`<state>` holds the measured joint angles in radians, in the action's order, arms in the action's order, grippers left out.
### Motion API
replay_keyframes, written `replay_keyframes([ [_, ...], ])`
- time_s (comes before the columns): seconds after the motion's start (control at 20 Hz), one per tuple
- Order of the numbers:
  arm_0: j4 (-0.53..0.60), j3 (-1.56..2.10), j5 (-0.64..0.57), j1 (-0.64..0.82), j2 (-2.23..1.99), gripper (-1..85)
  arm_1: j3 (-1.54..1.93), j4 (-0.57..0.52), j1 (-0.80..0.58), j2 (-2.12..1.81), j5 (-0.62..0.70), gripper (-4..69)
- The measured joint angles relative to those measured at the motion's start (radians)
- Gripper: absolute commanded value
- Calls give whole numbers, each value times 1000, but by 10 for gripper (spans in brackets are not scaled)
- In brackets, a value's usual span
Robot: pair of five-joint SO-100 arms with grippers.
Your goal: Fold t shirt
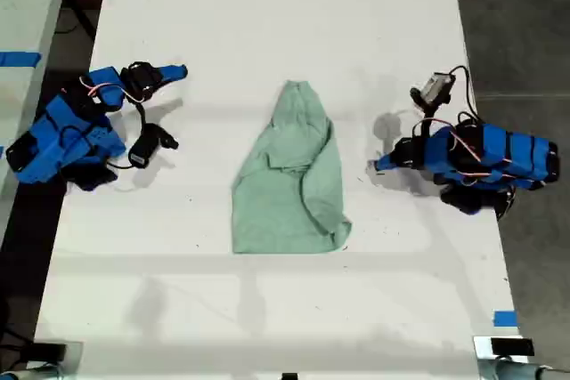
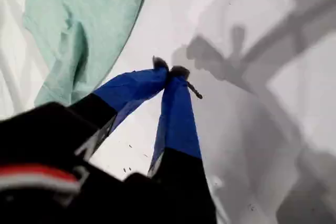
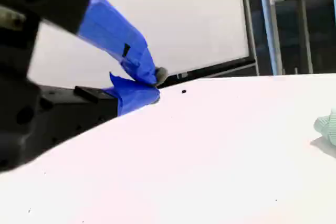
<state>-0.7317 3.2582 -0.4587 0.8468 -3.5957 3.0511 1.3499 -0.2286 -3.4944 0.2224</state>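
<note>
While the t shirt (image 1: 291, 173) lies crumpled mid-table, its narrow end toward 12 o'clock in the exterior view, both arms sit clear of it. My first gripper (image 2: 169, 70), at 3 o'clock of the cloth, has jaws pressed together, empty. My second gripper (image 3: 152, 85), at 9 o'clock, looks nearly shut, holding nothing. Judgement: flatten the bunched fabric before creasing; pinch hem corners low, one layer only.

**Cut off, blurred, unreadable**

T shirt (image 2: 79, 30) cropped by the first wrist view's edge; only a sliver (image 3: 328, 125) showing in the second wrist view. Whiteboard (image 3: 173, 24) writing too blurred to read. Blue tape (image 1: 18, 60) clipped at the exterior view's left edge.
</note>
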Motion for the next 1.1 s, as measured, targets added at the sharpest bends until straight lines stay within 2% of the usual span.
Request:
replay_keyframes([
  [0.1,12,-2,51,-43,-2,-2,0,0,11,0,-9,18],
  [0.15,9,-9,97,-155,-2,-2,0,0,15,0,-9,18],
  [0.25,-48,-71,141,-301,-2,-2,0,0,14,0,-12,18],
  [0.4,-117,-212,229,-400,106,-2,0,0,15,0,-12,18],
  [0.5,-121,-383,350,-512,353,-2,0,0,15,0,-12,18],
  [0.6,-198,-638,482,-641,747,29,0,0,15,0,-17,18],
  [0.7,-344,-980,589,-773,1200,209,0,0,18,0,-18,18],
  [0.75,-428,-1158,652,-828,1416,260,0,0,23,0,-18,18],
  [0.85,-558,-1442,798,-923,1758,253,0,0,25,0,-18,18],
  [1.1,-568,-1565,1114,-1071,2065,255,0,0,25,0,-18,18],
])
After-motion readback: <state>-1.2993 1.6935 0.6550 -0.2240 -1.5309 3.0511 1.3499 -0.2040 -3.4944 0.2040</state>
